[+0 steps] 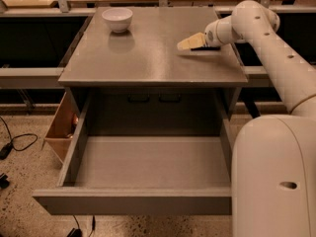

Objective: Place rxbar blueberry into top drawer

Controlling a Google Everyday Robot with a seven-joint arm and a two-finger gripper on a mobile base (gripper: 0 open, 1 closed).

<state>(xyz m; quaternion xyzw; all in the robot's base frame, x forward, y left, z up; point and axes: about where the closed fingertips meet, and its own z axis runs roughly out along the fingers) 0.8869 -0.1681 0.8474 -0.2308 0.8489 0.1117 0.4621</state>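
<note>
The rxbar blueberry shows as a small dark strip on the right side of the grey cabinet top, mostly hidden under my gripper. My gripper is low over the bar, pointing left, with the arm reaching in from the right. The top drawer is pulled wide open below the cabinet top, and nothing lies on its grey floor.
A white bowl stands at the back left of the cabinet top. A tan wooden box sits on the floor left of the drawer. My white base fills the lower right. Cables lie on the floor at left.
</note>
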